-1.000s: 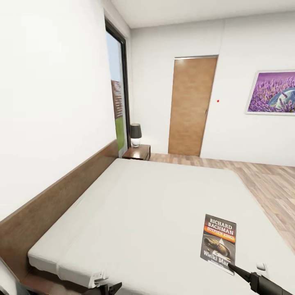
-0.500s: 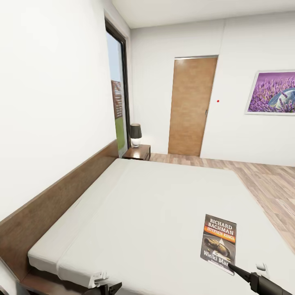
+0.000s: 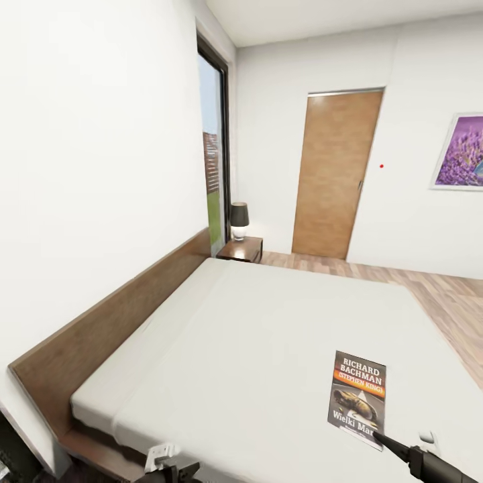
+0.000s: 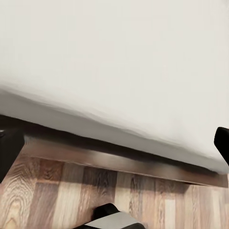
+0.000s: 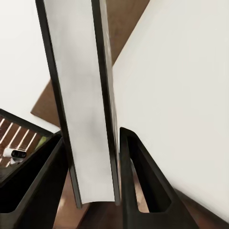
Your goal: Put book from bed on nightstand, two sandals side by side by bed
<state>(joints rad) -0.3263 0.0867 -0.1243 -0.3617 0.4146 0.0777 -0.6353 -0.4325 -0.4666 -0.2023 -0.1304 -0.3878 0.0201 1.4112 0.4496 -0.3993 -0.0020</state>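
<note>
Smooth pale bed (image 3: 268, 335), thick glossy book (image 3: 359, 397)

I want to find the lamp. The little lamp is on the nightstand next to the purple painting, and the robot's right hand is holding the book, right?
Almost. The lamp stands on the nightstand beside the window, not the purple painting, as the head view shows. The right hand does hold the book.

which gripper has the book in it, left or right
The right gripper: its two fingers sit either side of the book, pinching its edge. The left gripper is open over the bed's edge.
</note>
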